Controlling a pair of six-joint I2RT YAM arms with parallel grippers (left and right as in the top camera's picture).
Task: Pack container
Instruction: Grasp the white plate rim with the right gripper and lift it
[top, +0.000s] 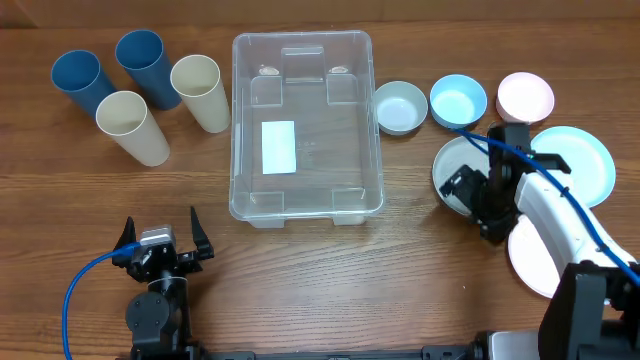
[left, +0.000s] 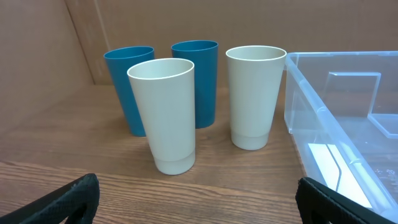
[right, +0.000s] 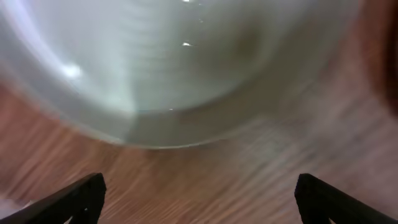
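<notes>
The container (top: 241, 130), a large clear bin with a white label on its bottom, stands empty at the table's middle; its corner shows in the left wrist view (left: 323, 106). My left gripper (top: 160, 240) is open and empty near the front left, facing the cups; its finger tips show in the left wrist view (left: 199, 202). My right gripper (top: 472, 198) is open and empty, low at the front edge of a white plate (top: 450, 160). In the right wrist view the plate (right: 174, 68) is blurred, just beyond the open fingers (right: 199, 199).
Two blue cups (top: 75, 80) (top: 145, 65) and two cream cups (top: 200, 92) (top: 132, 127) stand left of the bin. On the right are a white bowl (top: 400, 107), a light blue bowl (top: 458, 100), a pink bowl (top: 525, 96), a pale teal plate (top: 580, 165) and another plate (top: 530, 258).
</notes>
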